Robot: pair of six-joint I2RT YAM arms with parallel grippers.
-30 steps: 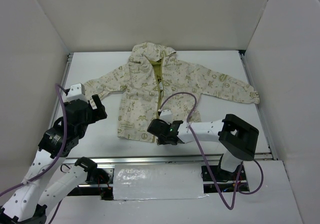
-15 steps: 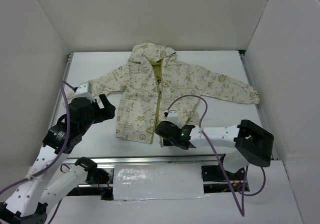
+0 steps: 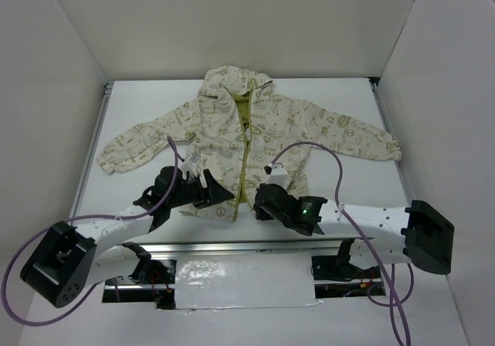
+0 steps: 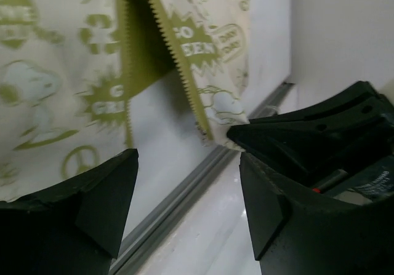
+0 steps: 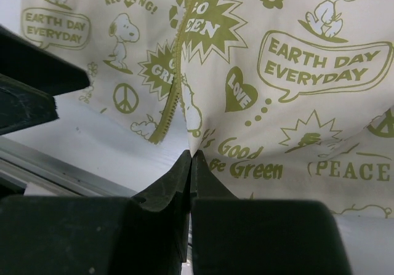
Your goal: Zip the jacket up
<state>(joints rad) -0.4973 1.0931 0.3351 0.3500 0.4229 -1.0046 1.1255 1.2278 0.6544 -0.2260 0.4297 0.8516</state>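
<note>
The jacket (image 3: 224, 129) lies flat on the white table, hood at the far end, both sleeves spread out. Its olive zipper strip (image 3: 246, 156) runs down the middle and is parted at the bottom hem. My right gripper (image 3: 259, 199) is shut on the bottom corner of the jacket's right front panel; in the right wrist view the cream fabric (image 5: 295, 59) is pinched at the jaw tips (image 5: 192, 155). My left gripper (image 3: 219, 199) stands open over the lower part of the left front panel. In the left wrist view only table shows between its jaws (image 4: 188, 164), with the toothed zipper edges (image 4: 178, 59) just beyond.
A metal rail (image 3: 232, 245) runs along the table's near edge. White walls close in the left, right and far sides. Purple cables (image 3: 309, 149) loop above the arms. The right gripper's black body (image 4: 320, 133) sits close beside the left one.
My left arm has swung in from the left side to the jacket's bottom hem, uncovering the left sleeve. The right gripper has shut on the hem corner and its arm has stretched out.
</note>
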